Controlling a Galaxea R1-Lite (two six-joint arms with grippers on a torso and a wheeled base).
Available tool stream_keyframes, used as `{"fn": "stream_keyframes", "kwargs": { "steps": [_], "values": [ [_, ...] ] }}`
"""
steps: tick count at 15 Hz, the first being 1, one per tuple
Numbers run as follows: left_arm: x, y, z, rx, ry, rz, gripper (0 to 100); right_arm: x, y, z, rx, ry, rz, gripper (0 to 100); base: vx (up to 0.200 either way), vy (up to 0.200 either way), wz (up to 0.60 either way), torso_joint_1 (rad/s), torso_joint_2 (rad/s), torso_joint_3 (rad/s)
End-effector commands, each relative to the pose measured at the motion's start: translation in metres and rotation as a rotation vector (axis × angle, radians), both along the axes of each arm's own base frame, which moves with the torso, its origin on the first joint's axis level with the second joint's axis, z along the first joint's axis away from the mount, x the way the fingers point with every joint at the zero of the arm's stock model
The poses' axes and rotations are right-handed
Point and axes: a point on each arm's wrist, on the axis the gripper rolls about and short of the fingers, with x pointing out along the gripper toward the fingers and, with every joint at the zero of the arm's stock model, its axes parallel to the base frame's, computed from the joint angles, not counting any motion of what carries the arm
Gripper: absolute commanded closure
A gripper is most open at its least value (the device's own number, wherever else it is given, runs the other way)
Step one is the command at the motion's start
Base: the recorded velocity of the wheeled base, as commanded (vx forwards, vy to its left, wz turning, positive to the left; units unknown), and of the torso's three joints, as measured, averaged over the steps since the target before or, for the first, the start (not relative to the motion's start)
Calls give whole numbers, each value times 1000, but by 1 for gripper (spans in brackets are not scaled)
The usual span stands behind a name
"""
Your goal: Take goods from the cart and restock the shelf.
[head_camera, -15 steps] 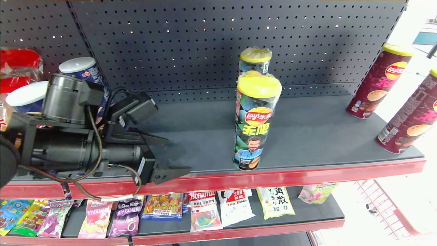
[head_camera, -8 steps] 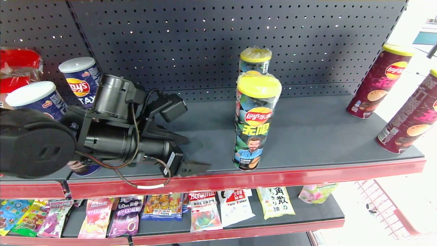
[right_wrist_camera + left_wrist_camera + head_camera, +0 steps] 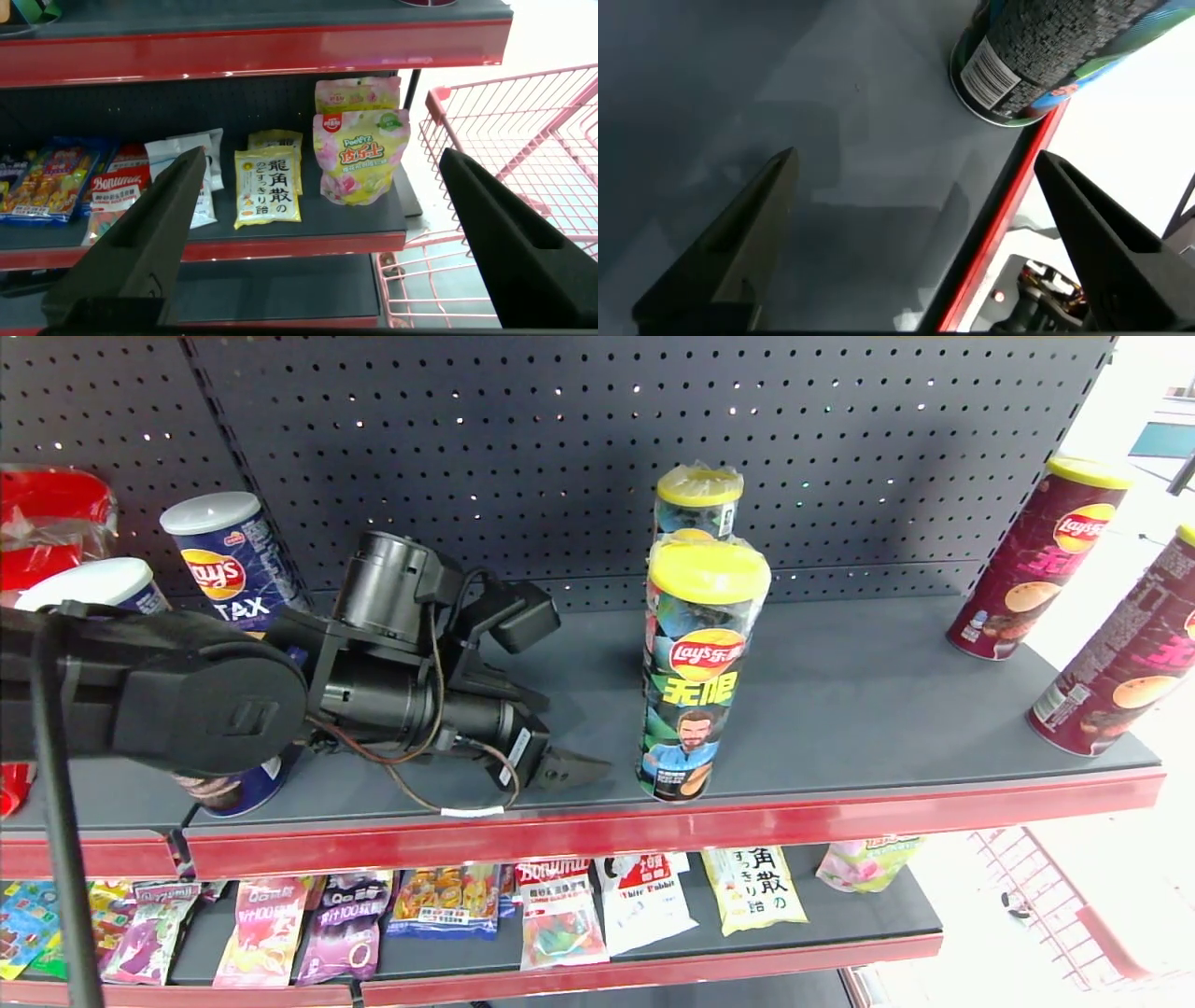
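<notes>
Seeing can (image 3: 695, 681) upright at shelf (image 3: 840, 709) front edge, just beside left gripper (image 3: 915, 173), jaws apart, empty. Same for right gripper (image 3: 322, 159), down by lower shelf (image 3: 364, 224). Expect light, stiff, slick, tippy; take mid-body, moderate squeeze, not by lid (image 3: 709, 569).
</notes>
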Motion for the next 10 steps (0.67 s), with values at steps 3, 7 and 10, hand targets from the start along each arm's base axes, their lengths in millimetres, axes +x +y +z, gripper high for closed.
{"fn": "stream_keyframes", "kwargs": {
  "steps": [3,7,10],
  "values": [
    [2,-6,-6,9,15,-12,0,0,0,0,0,-1,1,0,0,0,0,0,0,0],
    [9,-15,-4,0,-2,-21,0,0,0,0,0,-1,1,0,0,0,0,0,0,0],
    [12,-22,-3,1,-13,-25,0,0,0,0,0,-1,1,0,0,0,0,0,0,0]
  ]
}}
